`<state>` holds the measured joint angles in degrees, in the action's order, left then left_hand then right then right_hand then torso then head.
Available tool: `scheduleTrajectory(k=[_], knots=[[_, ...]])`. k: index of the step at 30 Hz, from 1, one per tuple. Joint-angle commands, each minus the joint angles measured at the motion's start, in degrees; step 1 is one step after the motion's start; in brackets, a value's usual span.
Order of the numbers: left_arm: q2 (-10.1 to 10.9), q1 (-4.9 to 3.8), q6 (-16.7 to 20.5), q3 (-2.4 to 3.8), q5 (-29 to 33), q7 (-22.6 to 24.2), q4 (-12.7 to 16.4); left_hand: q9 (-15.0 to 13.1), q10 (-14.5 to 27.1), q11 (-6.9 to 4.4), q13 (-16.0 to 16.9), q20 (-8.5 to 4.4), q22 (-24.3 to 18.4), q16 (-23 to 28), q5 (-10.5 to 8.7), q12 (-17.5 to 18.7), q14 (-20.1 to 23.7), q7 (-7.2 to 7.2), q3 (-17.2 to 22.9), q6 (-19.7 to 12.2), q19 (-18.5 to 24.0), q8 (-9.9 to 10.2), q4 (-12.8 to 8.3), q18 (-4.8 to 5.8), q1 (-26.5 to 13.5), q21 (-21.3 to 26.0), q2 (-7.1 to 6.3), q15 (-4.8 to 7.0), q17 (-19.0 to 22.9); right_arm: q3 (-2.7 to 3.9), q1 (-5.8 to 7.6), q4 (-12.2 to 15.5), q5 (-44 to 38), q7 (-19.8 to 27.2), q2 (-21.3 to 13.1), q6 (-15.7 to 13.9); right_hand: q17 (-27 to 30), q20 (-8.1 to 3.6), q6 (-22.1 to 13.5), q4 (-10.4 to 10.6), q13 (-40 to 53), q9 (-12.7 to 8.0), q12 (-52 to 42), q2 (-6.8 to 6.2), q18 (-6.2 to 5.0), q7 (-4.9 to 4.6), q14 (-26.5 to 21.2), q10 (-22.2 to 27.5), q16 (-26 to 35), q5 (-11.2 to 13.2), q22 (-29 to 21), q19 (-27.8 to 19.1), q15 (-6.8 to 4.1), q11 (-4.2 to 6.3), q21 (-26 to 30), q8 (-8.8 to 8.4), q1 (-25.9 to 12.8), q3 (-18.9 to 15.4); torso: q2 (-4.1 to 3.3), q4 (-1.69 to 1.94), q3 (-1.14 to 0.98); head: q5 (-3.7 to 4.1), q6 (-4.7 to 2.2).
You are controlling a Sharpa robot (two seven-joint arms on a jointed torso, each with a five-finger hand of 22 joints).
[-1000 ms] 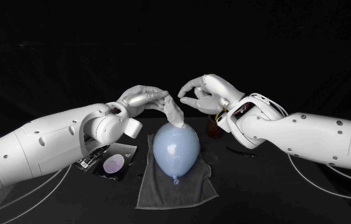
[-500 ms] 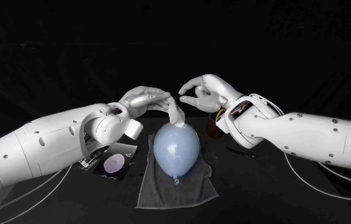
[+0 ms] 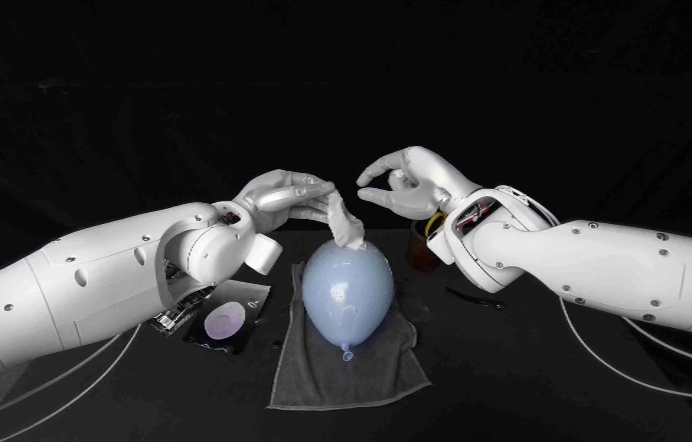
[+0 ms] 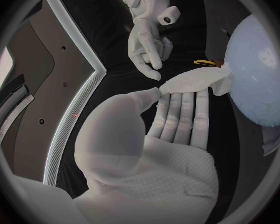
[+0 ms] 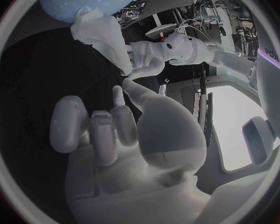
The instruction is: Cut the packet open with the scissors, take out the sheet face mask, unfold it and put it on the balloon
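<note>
L hand (image 3: pixel 289 194) was up over the far end of the balloon (image 3: pixel 348 287), thumb and fingertips pinching the top of the sheet mask (image 3: pixel 345 224). L wrist view: thumb pressed the mask corner against the fingers, which lay fairly straight and side by side. The mask hung down from the pinch as a narrow bunched strip, not spread out, and its lower end touched the balloon's far end.

R hand (image 3: pixel 408 184) was at about the same height, just beside the L hand and apart from it, not touching mask or balloon. Fingers were curled in, thumb out, nothing in them per the R wrist view.

The balloon, pale blue, lay lengthwise on a grey towel (image 3: pixel 353 377) at mid tabletop (image 3: pixel 505 382), knot end toward the robot.

The packet (image 3: pixel 224 324) lay flat on the tabletop just beside the towel on the robot's L side, partly under the L arm, with a pale oval on its face. Couldn't tell from here if it was cut.

A dark item lay on the tabletop under the R arm, too dim to ID.
</note>
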<state>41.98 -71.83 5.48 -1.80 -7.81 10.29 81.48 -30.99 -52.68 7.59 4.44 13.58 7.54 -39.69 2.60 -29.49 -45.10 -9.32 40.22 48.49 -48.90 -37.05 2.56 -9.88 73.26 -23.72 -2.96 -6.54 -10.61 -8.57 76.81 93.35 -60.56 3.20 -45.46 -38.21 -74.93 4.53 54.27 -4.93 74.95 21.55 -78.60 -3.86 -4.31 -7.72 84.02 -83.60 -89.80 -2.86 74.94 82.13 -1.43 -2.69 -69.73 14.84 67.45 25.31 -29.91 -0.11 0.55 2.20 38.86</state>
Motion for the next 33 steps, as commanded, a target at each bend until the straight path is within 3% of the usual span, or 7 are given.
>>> scheduleTrajectory(k=[1, 6, 10, 14, 17, 24, 33], knots=[[-0.09, -0.05, 0.25, 0.08, -0.79, -0.59, 0.17, -0.05, -0.91, 0.09, -0.72, 0.14, -0.73, 1.94, 0.18, 1.93, -0.59, -0.06, -0.34, -0.09, -0.27, -0.02, 0.25, -0.59, 0.56, 1.05, -0.07, -0.03, 0.52, 0.02, -0.03, -0.40, 5.31, -0.34, 0.09, 3.50, -15.07, 0.49, -0.56, 0.80, 6.18, -0.28, 0.61, -0.81, 0.12, -0.36, 5.98, 0.28, -0.20, 0.05, 9.24, -0.38, 0.68, -0.53, 0.75, -0.58, -0.34, -0.60, -0.03, 0.00, 0.01, 0.12, 0.01], [-0.19, -0.05, 0.68, 0.08, -1.26, -0.20, 0.11, -0.03, 1.59, 1.67, -0.72, 2.56, -3.48, 5.60, 0.19, 5.72, 7.39, -1.12, -0.54, 0.34, 5.77, 0.26, 0.16, 0.52, 1.06, 6.46, -0.27, -2.44, 1.53, -0.01, -0.03, -1.47, 7.98, -0.47, 0.49, 6.45, -15.07, 0.75, -1.19, 1.49, 5.30, -0.63, 1.82, -1.31, -0.07, -0.68, 5.98, 1.13, -0.20, 0.08, 8.96, -0.85, 0.96, -0.84, 1.82, -1.29, -0.42, -1.37, -0.03, 0.05, 0.04, 0.20, 0.00], [-0.22, -0.05, 0.57, 0.09, -1.47, -0.28, 0.12, -0.07, 0.17, 1.50, -0.49, 2.86, -3.72, 5.02, 0.16, 5.70, 8.04, -1.12, -0.53, 0.15, 6.34, 0.34, 0.26, 0.30, 1.20, 7.43, 0.00, -2.44, 1.23, -0.05, -0.03, -2.26, 8.74, -0.52, 0.95, 8.47, -15.07, 0.87, -1.42, 1.78, 5.11, -0.77, 2.09, -1.60, -0.17, -0.83, 5.98, 1.37, -0.20, 0.11, 8.81, -1.12, 1.10, -0.98, 2.39, -1.60, -0.35, -1.82, -0.04, 0.06, 0.06, 0.25, 0.09], [-0.24, -0.05, 0.28, 0.09, -1.72, -0.47, 0.25, -0.52, -4.99, -0.12, -0.67, 2.01, -2.99, 2.66, 0.18, 6.36, 0.58, -0.02, -0.55, -0.38, 1.45, 0.27, 0.91, -0.78, 0.99, 5.67, 0.30, -0.21, 0.14, -0.12, -0.06, -2.86, 9.56, -0.59, 1.44, 9.96, -15.07, 0.95, -1.54, 2.02, 4.99, -0.86, 2.25, -1.68, -0.21, -0.92, 5.98, 1.53, -0.20, 0.11, 8.75, -1.25, 1.19, -1.07, 2.62, -1.80, -0.30, -2.10, -0.07, 0.07, 0.07, 0.33, 0.19], [-0.26, -0.05, -0.28, 0.09, -1.83, -0.62, 0.30, -1.20, -9.13, -1.09, -0.86, -0.61, -2.35, 3.35, 0.25, 9.48, -7.06, 0.46, -0.47, -1.19, -4.74, 0.16, 1.59, -0.86, 0.95, 3.52, 0.52, 1.62, -0.16, -0.14, -0.11, -3.04, 10.28, -0.54, 1.66, 10.79, -15.07, 0.98, -1.55, 2.09, 4.94, -0.88, 2.30, -1.71, -0.22, -0.94, 5.98, 1.58, -0.20, 0.11, 8.74, -1.28, 1.21, -1.09, 2.68, -1.84, -0.27, -2.19, -0.04, 0.04, 0.04, 0.23, 0.34], [-0.23, -0.05, -0.45, 0.09, -1.35, -0.77, 0.37, -3.02, -11.60, -1.05, -0.81, -3.31, -3.17, 8.09, 0.29, 17.43, -15.40, 0.28, -0.36, -2.99, -10.99, -0.94, 2.54, -0.71, 1.46, 3.66, 0.82, 2.62, 0.30, -0.17, -0.25, -2.49, 11.69, 0.29, 1.35, 10.53, -15.07, 1.06, -1.05, 2.33, 5.13, -0.86, 2.02, -1.49, -0.20, -0.85, 5.98, 1.48, -0.20, 0.10, 8.79, -1.25, 1.24, -1.06, 2.54, -1.75, 0.15, -2.37, -0.02, 0.08, 0.07, 0.17, 0.51], [-0.15, -0.05, -0.04, 0.09, -0.02, -2.21, 0.44, -5.06, -13.88, -0.87, -0.72, -3.47, -3.96, 12.78, 0.22, 21.47, -17.91, -0.25, 0.17, -5.95, -12.80, -2.63, 3.46, -0.71, 1.87, 6.82, 1.51, 2.56, 1.28, -0.17, -0.51, -0.27, 13.07, 2.27, -0.15, 8.04, -15.07, 1.06, -0.21, 2.47, 5.46, -0.84, 1.48, -0.99, -0.11, -0.61, 5.98, 1.18, -0.20, 0.07, 8.98, -0.97, 1.10, -0.86, 1.89, -1.61, 1.26, -2.39, -0.01, 0.02, 0.04, -0.13, 0.97]])
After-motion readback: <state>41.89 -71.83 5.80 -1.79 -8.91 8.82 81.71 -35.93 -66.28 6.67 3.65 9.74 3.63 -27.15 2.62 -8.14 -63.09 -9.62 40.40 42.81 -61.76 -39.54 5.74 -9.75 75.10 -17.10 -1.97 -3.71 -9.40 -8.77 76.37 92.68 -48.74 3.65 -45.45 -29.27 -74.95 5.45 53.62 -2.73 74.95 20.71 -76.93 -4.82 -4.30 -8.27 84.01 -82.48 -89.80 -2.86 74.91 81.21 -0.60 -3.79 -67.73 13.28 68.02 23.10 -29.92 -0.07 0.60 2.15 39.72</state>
